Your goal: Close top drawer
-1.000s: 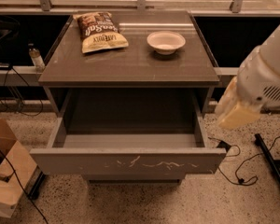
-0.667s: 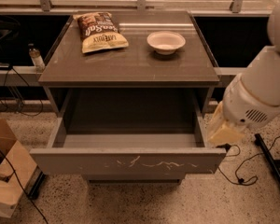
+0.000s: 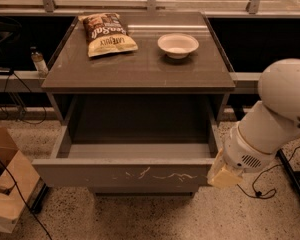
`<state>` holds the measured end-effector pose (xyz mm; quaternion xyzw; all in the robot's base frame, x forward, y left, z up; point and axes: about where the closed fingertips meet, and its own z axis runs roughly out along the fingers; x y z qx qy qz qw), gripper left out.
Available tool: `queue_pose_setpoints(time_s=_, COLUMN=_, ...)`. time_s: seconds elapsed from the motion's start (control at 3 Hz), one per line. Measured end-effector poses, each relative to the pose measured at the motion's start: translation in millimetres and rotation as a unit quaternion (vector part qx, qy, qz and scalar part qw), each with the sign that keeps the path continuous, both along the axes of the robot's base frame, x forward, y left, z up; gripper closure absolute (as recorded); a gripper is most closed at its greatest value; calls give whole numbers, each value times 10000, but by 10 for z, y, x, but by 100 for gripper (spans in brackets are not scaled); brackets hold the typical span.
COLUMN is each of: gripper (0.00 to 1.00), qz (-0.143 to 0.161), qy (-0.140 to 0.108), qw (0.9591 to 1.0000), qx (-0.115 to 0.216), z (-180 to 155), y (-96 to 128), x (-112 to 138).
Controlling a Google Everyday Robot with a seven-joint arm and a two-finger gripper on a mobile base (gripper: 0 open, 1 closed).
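A: Drawer position?
B: The wide grey top drawer with whitish scratches on its front (image 3: 122, 175) is pulled out below the grey counter (image 3: 140, 71).
A: Tool?
B: The pale yellowish tool (image 3: 221, 176) is at the drawer's right front corner, just beside the panel. Apart or together: cannot tell.
A: Writing?
B: The brown-and-yellow snack bag (image 3: 108, 34) seems to read "Sea Salt". A white round bowl (image 3: 178, 45) sits near it.

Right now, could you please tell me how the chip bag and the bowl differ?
The chip bag lies flat, printed brown and yellow; the bowl stands upright, plain white. The chip bag is oblong, the bowl round and further right. Both rest on the cabinet top, apart. The hand is beside the open top drawer, at its front's right end.
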<state>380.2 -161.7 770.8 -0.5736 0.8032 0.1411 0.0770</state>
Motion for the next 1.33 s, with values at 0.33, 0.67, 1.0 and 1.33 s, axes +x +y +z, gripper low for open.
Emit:
queue_pose_setpoints(time_s=0.33, gripper=100, qz=-129, qy=198, qw=9997, qx=104, z=-442, y=101, x=136)
queue_pose_setpoints(time_s=0.67, gripper=100, qz=-162, qy=260, qw=9995, qx=122, z=-713, y=158, x=335)
queue_pose_setpoints(time_s=1.0, gripper=100, qz=-358, qy=131, qw=9991, qx=174, z=-939, y=197, x=744)
queue_pose_setpoints(time_s=1.33, gripper=100, qz=-378, qy=90, qw=9990, qx=202, z=-929, y=205, x=786)
